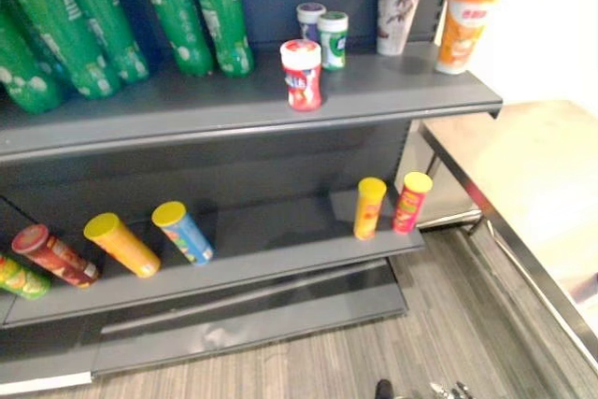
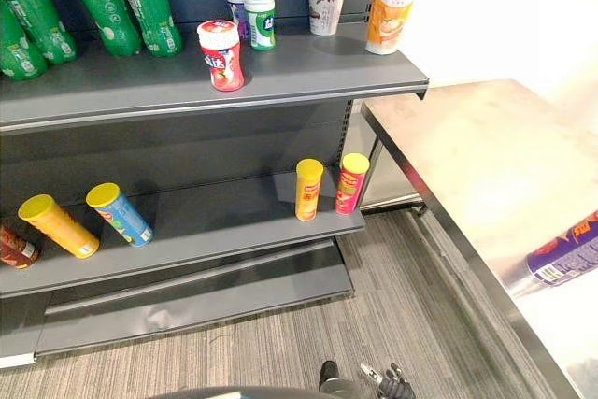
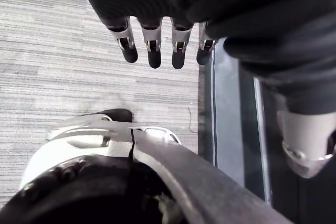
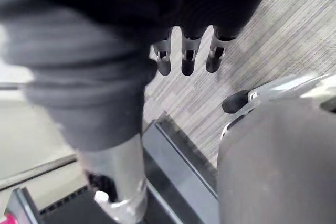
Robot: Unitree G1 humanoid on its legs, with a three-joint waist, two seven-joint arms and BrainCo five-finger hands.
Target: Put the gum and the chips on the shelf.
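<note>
Left robot hand point(image 3: 153, 51): hung low over the striped floor point(image 3: 63, 51), fingers straight and apart from the thumb; nothing is held.
Right robot hand point(image 4: 187, 59): hung the same way beside the shelf's base, fingers loose and straight; it is empty.
Gum: a red gum jar point(image 1: 301, 74) is stood upright near the front edge of the upper shelf board point(image 1: 392, 91). A purple-lidded jar point(image 1: 309, 20) and a green-lidded jar point(image 1: 333, 40) are set close together just behind it.
Chips: a yellow chips can point(image 1: 369, 207) and a red chips can point(image 1: 411, 201) are stood just beside each other at the right end of the lower shelf board point(image 1: 280, 231). A blue can point(image 1: 182, 231) and an orange can point(image 1: 121, 244) are stood upright further left.
Placement: the upright cans are judged to be stood on their flat bases so that rolling is prevented.
Bench point(image 2: 467, 156): a purple tube point(image 2: 565, 254) is stood upright at the far right; its kind cannot be told.
Other stock: green bottles point(image 1: 210, 7) are stood upright on the upper board.
Stage: gum and chips are on the shelf and both hands are empty, so the task is judged finished, unless the tube on the bench is to be fetched.
</note>
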